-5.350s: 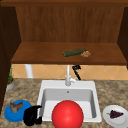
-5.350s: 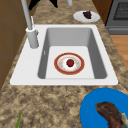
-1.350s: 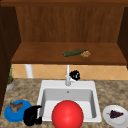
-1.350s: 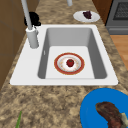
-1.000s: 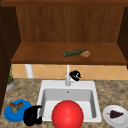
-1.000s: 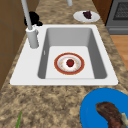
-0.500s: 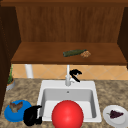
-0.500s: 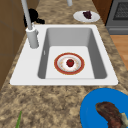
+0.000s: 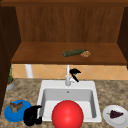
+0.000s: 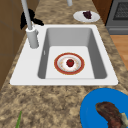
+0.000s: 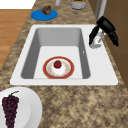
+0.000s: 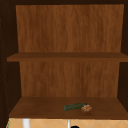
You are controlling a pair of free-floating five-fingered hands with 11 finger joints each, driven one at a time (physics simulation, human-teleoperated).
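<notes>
My right hand hovers at the grey faucet behind the white sink. In the right side view this hand hangs over the faucet's base, thumb and fingers spread loosely to either side of it, closed on nothing. In the left side view it sits behind the spout. My left hand floats idle by the sink's front left corner, beside a blue plate. A red-rimmed plate with a small red fruit lies in the basin.
A big red ball covers the sink's front. The blue plate carries brown food. A white plate of dark grapes sits right of the sink. A green vegetable and a brown lump lie on the shelf.
Since the earliest frames my right hand has arrived at the faucet. Over the last second it has only risen slightly. The left hand has stayed still.
</notes>
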